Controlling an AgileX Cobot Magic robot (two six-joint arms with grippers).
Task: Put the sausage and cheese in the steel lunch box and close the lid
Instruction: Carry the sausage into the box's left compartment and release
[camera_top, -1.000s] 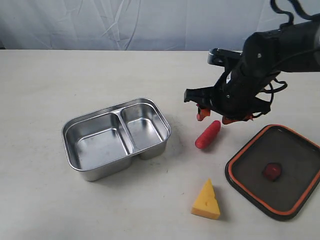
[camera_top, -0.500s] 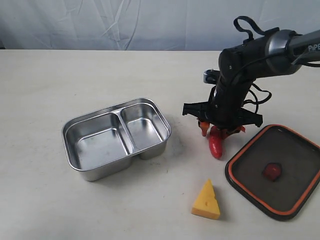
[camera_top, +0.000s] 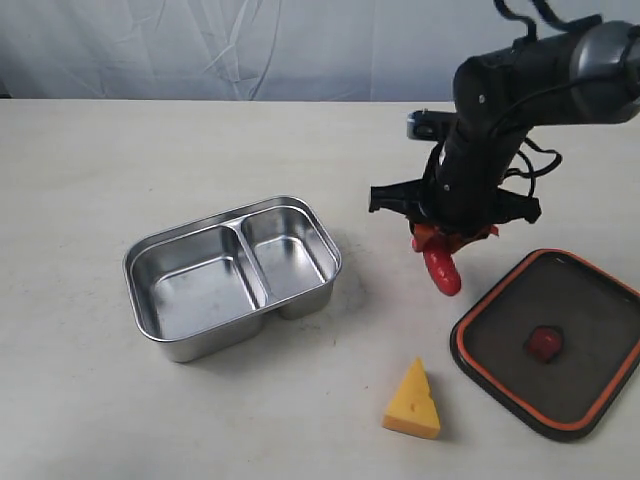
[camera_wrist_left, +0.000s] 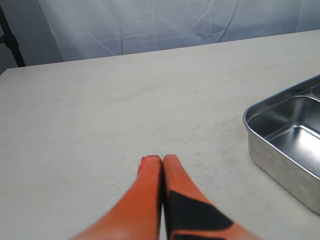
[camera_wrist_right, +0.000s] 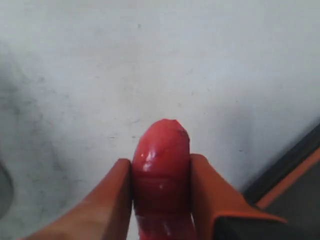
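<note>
My right gripper (camera_top: 440, 243) is shut on the red sausage (camera_top: 441, 268), which hangs end-down just above the table, between the steel lunch box (camera_top: 232, 273) and the lid (camera_top: 549, 342). In the right wrist view the sausage (camera_wrist_right: 161, 165) sits clamped between the orange fingers (camera_wrist_right: 112, 200). The box is open, and both compartments are bare. The dark lid with its orange rim lies flat at the right. The yellow cheese (camera_top: 413, 401) lies near the front edge. My left gripper (camera_wrist_left: 160, 159) is shut on nothing, hovering over bare table beside the box (camera_wrist_left: 285, 145).
A pale cloth backdrop (camera_top: 250, 45) runs along the table's far edge. The lid's corner (camera_wrist_right: 295, 175) lies close beside the held sausage.
The right gripper came down over the sausage, closed on it and lifted it; the sausage has turned from lying aslant to hanging end-down. The left gripper is unseen earlier.
</note>
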